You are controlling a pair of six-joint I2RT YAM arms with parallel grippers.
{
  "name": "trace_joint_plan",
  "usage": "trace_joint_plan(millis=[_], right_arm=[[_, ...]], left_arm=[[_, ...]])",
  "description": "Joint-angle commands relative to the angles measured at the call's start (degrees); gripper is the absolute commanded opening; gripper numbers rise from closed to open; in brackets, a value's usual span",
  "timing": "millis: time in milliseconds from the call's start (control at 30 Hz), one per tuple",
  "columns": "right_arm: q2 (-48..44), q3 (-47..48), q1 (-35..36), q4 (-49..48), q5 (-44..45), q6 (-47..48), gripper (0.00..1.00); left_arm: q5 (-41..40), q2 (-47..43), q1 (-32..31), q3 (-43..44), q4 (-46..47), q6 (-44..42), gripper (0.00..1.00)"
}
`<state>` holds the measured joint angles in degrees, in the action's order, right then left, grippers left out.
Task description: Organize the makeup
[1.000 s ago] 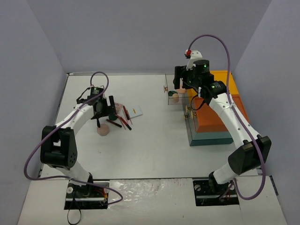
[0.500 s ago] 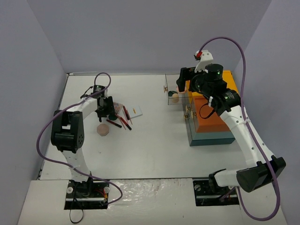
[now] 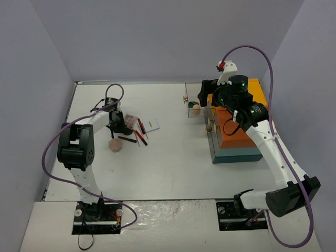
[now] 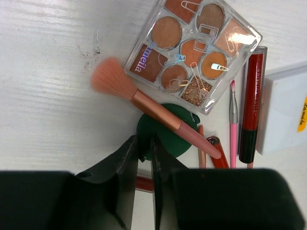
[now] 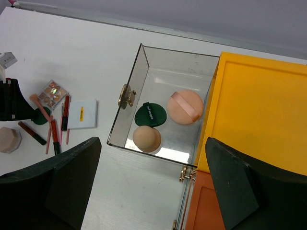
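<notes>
In the left wrist view a dark green disc [image 4: 165,136] lies under the handle of a pink-bristled brush [image 4: 144,103]. My left gripper [image 4: 144,148] is shut on the disc's near edge. Beyond it sit a clear palette [image 4: 192,52], a dark red gloss tube [image 4: 252,100], thin pencils [image 4: 232,108] and a white card [image 4: 288,108]. A pink compact [image 3: 115,145] lies just in front of the left gripper [image 3: 116,126]. My right gripper [image 5: 153,187] hangs open and empty above a clear drawer [image 5: 129,120] that holds a green puff [image 5: 150,115], a peach sponge [image 5: 147,138] and a pink puff [image 5: 185,106].
The large box [image 3: 239,134], orange and yellow on top with a teal base, stands at the right with its clear drawer [image 3: 195,107] pulled out to the left. Grey walls close in the table on three sides.
My left gripper has closed from wide open onto the green disc's edge. The right arm has risen and drawn back a little from the drawer, its jaws spreading wider.
</notes>
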<state>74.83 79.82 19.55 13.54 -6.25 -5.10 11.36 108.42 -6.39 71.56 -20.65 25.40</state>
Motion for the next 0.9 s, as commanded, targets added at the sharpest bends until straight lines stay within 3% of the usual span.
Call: trace_joint_plan(millis=[0, 367, 500, 700, 867], right_arm=[[-2.2, 0.0, -0.1, -3.5, 1.5, 0.2, 0.88], [-4.4, 0.4, -0.1, -3.5, 3.8, 0.6, 0.88], [-7.0, 0.3, -0.2, -3.5, 5.9, 1.0, 0.88], [-9.3, -0.6, -0.2, -3.4, 8.1, 1.4, 0.90], [-11.0, -1.4, -0.2, -3.4, 8.9, 1.5, 0.91]], left_arm=[[1.3, -2.9, 0.0, -0.2, 1.5, 1.8, 0.02], [4.8, -16.8, -0.9, 3.0, -0.8, 5.0, 0.00], [6.3, -21.6, -6.0, 8.6, -0.2, 8.6, 0.00], [7.1, -20.2, -14.4, 19.3, 4.7, 13.8, 0.00], [8.5, -13.2, -21.1, 28.4, 8.4, 16.9, 0.00]])
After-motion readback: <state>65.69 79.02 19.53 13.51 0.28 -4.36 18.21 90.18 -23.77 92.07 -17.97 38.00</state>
